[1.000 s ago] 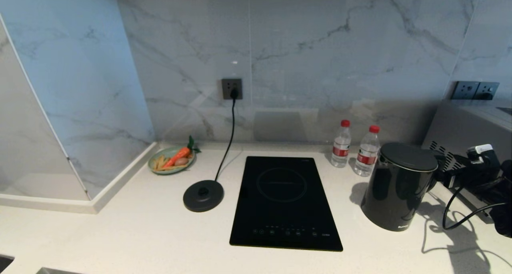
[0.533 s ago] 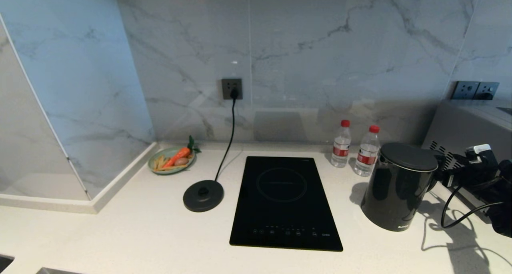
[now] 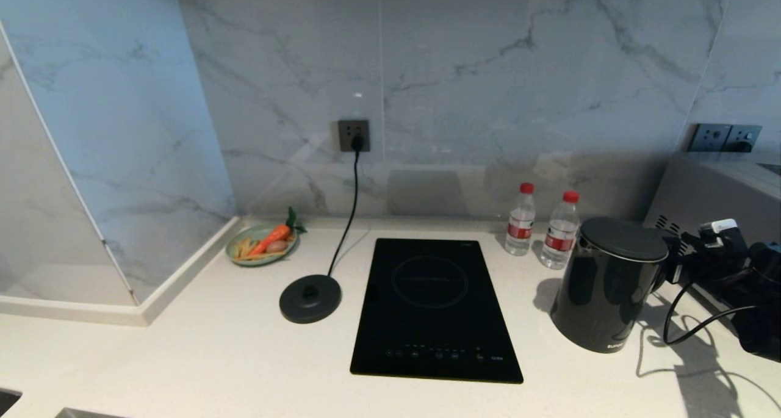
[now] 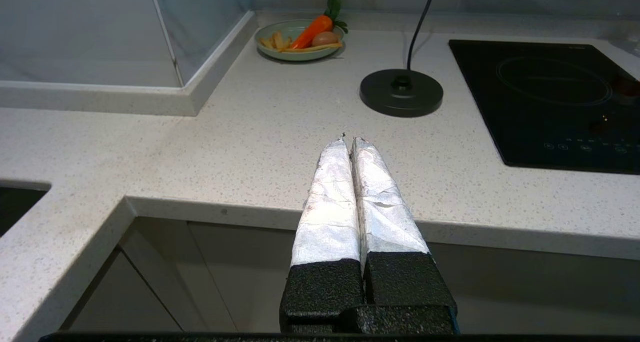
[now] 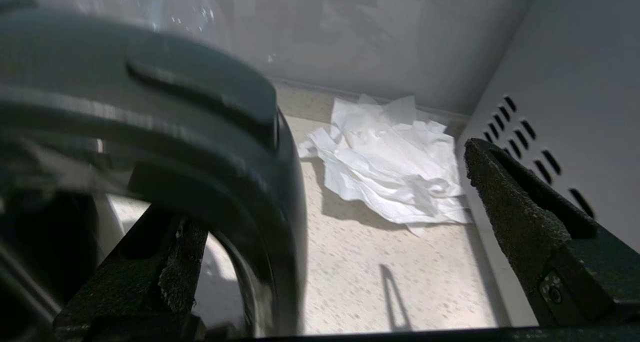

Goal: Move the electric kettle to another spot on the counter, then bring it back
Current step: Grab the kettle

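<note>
While the kettle (image 3: 610,284) sits at three o'clock, away from its base (image 3: 310,298), the wide-open right gripper (image 5: 330,262) straddles its handle (image 5: 240,182); return remains.

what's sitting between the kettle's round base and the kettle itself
The black cooktop, flush in the counter, lies between the base disc and the electric kettle, clearest in the head view.

The white speckled stone counter (image 3: 183,357) bore a black glass cooktop (image 3: 434,308), round black base disc (image 3: 310,298), green plate (image 3: 242,254), two water bottles (image 3: 520,221) and glossy black electric kettle (image 3: 610,284).

Cooktop (image 3: 434,308), two water bottles (image 3: 542,227) (red caps), crumpled tissue (image 5: 392,160)
</note>
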